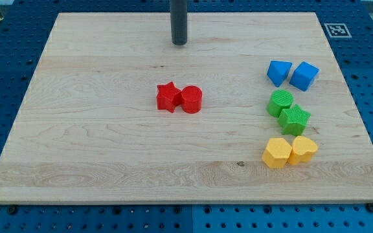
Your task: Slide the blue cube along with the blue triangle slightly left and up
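Observation:
The blue triangle [278, 72] and the blue cube [304, 76] sit side by side, with a narrow gap between them, at the view's right on the wooden board [109, 142]. The triangle is on the left, the cube on the right. My tip [179, 43] is near the view's top centre, far to the left of and above both blue blocks, touching nothing.
A red star [168, 97] and a red cylinder [192, 99] touch each other near the board's centre. Below the blue pair are a green cylinder [280, 103] and a green star [294, 120], then a yellow hexagon [277, 153] and a yellow heart [303, 149].

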`<state>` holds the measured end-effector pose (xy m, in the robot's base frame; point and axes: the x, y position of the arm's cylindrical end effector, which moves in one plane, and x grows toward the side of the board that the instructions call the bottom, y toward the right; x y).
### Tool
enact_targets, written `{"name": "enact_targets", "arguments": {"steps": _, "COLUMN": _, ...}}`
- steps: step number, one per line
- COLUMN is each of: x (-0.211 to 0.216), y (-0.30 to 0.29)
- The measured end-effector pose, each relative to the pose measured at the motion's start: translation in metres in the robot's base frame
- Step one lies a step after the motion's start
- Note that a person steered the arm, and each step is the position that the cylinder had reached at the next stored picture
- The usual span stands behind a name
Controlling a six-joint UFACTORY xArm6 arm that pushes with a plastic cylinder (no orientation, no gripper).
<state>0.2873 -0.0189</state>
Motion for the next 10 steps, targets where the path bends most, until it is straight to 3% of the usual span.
{"name": "enact_targets", "arguments": {"steps": 4, "x": 0.000, "y": 0.007}}
{"name": "enact_targets", "arguments": {"steps": 5, "x": -0.005, "y": 0.033}}
{"name": "enact_targets", "arguments": {"steps": 7, "x": 0.024, "y": 0.210}}
{"name": "enact_targets", "arguments": {"steps": 9, "x": 0.042, "y": 0.234}}
{"name": "enact_targets", "arguments": {"steps": 10, "x": 0.052, "y": 0.316}}
